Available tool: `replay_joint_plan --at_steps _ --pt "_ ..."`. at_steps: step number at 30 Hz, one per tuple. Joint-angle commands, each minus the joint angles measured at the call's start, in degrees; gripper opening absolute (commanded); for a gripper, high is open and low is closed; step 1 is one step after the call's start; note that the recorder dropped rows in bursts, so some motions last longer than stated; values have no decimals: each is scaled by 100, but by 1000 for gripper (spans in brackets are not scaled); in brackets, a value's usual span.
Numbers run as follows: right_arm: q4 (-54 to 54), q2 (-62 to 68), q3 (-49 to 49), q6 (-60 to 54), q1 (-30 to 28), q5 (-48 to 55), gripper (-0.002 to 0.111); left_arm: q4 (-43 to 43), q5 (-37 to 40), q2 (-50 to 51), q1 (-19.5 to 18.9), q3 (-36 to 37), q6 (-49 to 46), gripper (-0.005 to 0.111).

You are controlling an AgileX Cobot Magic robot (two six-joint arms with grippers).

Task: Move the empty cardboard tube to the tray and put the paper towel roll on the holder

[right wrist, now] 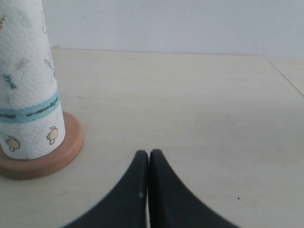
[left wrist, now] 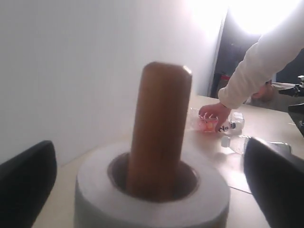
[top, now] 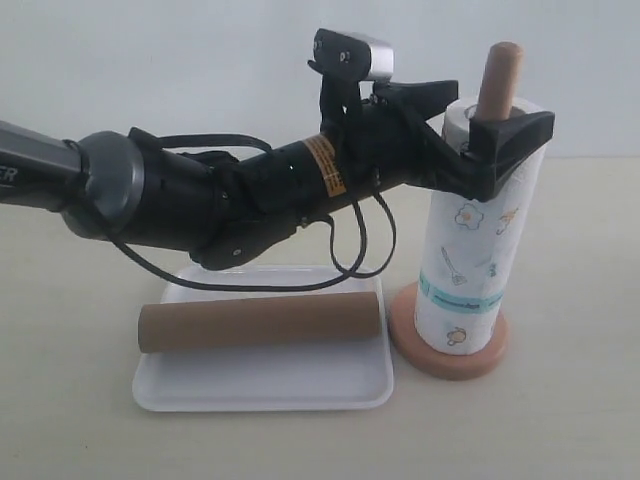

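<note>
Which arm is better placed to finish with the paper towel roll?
Left, probably. The left gripper sits open around the top of the paper towel roll on the holder, so it need only lift away. The right gripper is shut, apart from the roll.

The paper towel roll [top: 468, 270] is showing soft, dimpled white paper, matt throughout. The holder [top: 498, 82] is looking like smooth wood, faintly satiny. The empty cardboard tube [top: 260, 322] is appearing as dull brown card, lying in the glossy white tray [top: 200, 392]. The left gripper [top: 500, 110] is showing matt black plastic.
</note>
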State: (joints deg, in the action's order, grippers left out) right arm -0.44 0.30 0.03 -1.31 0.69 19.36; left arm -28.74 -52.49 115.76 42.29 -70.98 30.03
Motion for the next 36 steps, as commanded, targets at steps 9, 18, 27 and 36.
replay_joint_plan --at_steps 9,18,27,36 --pt "-13 -30 -3 3 -17 -44 0 35 -19 -1468 10 3 -719 110" --pt "-13 -30 -3 3 -17 -44 0 -1571 544 -2768 1 3 -106 67" --pt "-13 -30 -3 3 -17 -44 0 -2678 936 -3805 1 45 441 5" --pt "-13 -30 -3 3 -17 -44 0 -2678 903 -3999 1 45 516 5"
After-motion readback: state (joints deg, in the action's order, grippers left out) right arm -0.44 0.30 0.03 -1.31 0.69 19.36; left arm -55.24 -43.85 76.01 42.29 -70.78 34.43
